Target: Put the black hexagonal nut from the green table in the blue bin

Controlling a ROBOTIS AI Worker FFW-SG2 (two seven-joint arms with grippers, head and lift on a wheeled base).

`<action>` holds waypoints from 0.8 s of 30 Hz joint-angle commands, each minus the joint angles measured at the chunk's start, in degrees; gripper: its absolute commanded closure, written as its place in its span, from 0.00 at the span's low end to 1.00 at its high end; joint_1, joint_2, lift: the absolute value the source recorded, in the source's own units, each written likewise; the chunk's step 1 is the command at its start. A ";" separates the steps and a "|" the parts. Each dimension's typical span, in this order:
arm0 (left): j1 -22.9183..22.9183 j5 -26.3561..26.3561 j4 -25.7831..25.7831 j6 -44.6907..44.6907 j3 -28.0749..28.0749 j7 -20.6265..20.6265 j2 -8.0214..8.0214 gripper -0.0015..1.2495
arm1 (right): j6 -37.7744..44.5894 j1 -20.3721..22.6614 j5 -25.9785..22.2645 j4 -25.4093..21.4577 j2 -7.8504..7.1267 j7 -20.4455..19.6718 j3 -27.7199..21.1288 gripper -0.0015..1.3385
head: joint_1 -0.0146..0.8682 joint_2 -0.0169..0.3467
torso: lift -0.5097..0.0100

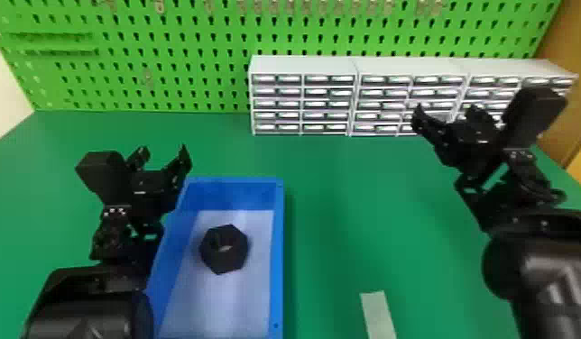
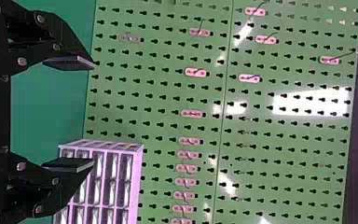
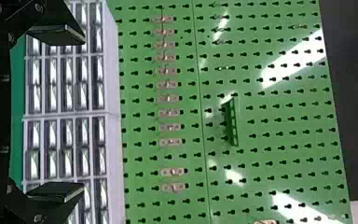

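Head view, logged left to right. Left end effector (image 1: pixel 163 152) stood left of frame centre, fingers pointing up the frame, close by the upper left corner of the blue bin (image 1: pixel 278 252); contact with the rim could not be determined. Left wrist view: fingers of the left end effector (image 2: pixel 93 114) spread wide, nothing held.

Blue bin sat lower centre-left on the green desk (image 1: pixel 339 203). Black hexagonal nut (image 1: pixel 210 259) lay inside it, flat on the pale bottom, apart from the walls, its hole showing from above. Behind the desk, a green pegboard (image 1: pixel 168 67) spanned the upper frame.

From upper centre to upper right, a row of white drawer units (image 1: pixel 303 65) stood at the foot of the pegboard. A pale strip (image 1: pixel 377 311) lay on the desk at the bottom edge, right of centre.

Right end effector (image 1: pixel 446 110) was at upper right, in front of the drawer units. Right wrist view: fingers of the right end effector (image 3: pixel 84 114) also wide apart, nothing held.
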 commanded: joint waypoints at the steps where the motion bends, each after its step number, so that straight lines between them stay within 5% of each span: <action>1: 0.09 0.09 0.00 0.00 -0.19 0.00 -0.15 0.41 | -0.08 1.82 2.49 -2.00 -0.77 -0.62 -1.09 0.14 | 0.79 0.19 | 0.79; 24: 0.18 0.26 0.00 0.00 -0.81 0.00 -0.15 0.41 | -10.36 14.22 4.60 -5.25 -0.68 -8.00 -0.04 0.16 | 0.79 0.19 | 0.79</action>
